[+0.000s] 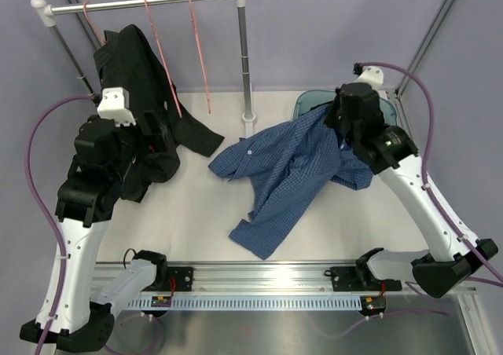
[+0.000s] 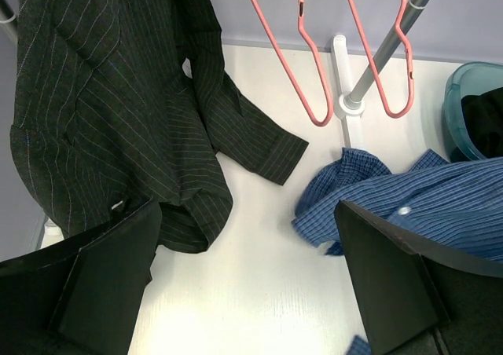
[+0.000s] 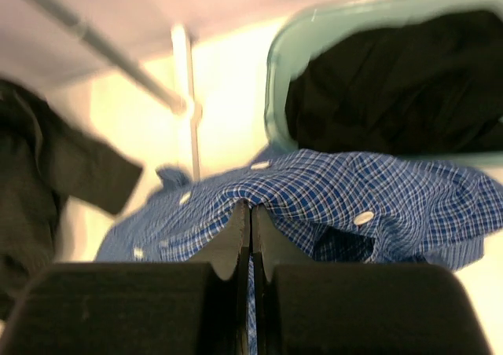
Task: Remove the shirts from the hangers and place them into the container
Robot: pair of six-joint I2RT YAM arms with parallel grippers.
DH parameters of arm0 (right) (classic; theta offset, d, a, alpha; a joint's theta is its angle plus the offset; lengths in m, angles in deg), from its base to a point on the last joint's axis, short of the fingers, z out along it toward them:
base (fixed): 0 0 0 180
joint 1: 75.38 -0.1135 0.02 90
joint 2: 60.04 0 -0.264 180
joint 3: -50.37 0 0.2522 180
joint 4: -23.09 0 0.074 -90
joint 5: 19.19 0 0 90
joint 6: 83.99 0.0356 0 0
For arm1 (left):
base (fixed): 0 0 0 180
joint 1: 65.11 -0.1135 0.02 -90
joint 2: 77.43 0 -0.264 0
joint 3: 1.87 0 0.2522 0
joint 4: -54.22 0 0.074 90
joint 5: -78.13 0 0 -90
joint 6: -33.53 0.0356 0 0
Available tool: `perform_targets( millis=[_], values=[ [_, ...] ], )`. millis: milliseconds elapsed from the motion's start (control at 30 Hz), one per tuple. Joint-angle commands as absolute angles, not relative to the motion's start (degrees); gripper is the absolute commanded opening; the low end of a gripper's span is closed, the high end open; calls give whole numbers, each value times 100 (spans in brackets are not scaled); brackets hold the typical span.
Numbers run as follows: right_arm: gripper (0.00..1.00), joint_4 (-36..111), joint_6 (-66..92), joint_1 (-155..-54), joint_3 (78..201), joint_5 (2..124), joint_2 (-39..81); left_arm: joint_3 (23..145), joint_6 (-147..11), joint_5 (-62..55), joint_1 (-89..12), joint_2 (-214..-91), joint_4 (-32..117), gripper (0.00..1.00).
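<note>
The blue check shirt [image 1: 283,166] lies spread on the table, and one end is lifted beside the teal container [image 1: 306,102]. My right gripper [image 3: 251,210] is shut on a fold of the blue check shirt [image 3: 354,190]. A black shirt [image 3: 393,88] lies inside the container [image 3: 275,80]. A dark pinstriped shirt [image 1: 130,56] hangs on the left hanger [image 1: 93,21], its lower part draped on the table. Two hangers [image 1: 161,53] [image 1: 198,49] hang bare. My left gripper [image 2: 247,214] stands open by the pinstriped shirt [image 2: 102,96].
The white-and-silver rail [image 1: 141,3] crosses the back, with its right post [image 1: 245,56] and foot [image 1: 249,119] standing between the two shirts. A metal track [image 1: 259,276] runs along the near edge. The left arm [image 1: 94,159] stands against the pinstriped shirt.
</note>
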State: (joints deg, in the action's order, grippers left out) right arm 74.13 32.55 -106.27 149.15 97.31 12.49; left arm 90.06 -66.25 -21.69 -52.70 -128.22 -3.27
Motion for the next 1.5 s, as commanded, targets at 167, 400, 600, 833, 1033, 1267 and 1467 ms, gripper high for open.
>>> perform_targets(
  millis=[167, 400, 600, 833, 1033, 1267, 1467],
  values=[
    [0, 6412, 2227, -9342, 16388, 9438, 1554, 8880, -6746, -1995, -5298, -12700, -129, 99],
    [0, 5523, 2262, -8506, 16521, 8716, 2177, 8757, -6816, -1916, -5298, -12639, -103, 99],
    [0, 5294, 2534, -8110, 16232, 8549, 2836, 8642, -6878, -1837, -5298, -12586, -94, 99],
    [0, 5609, 3340, -7951, 15256, 8742, 3663, 8537, -6904, -1820, -5298, -12525, -59, 99],
    [0, 6330, 4693, -7582, 14816, 8119, 4743, 8528, -6904, -1793, -5289, -12533, -77, 99],
    [2, 6884, 5189, -7239, 14965, 7651, 5571, 8528, -6913, -1776, -5298, -12542, -112, 99],
    [30, 6946, 4495, -7248, 15333, 8143, 4686, 8589, -6904, -1785, -5298, -12560, -112, 99]
  ],
)
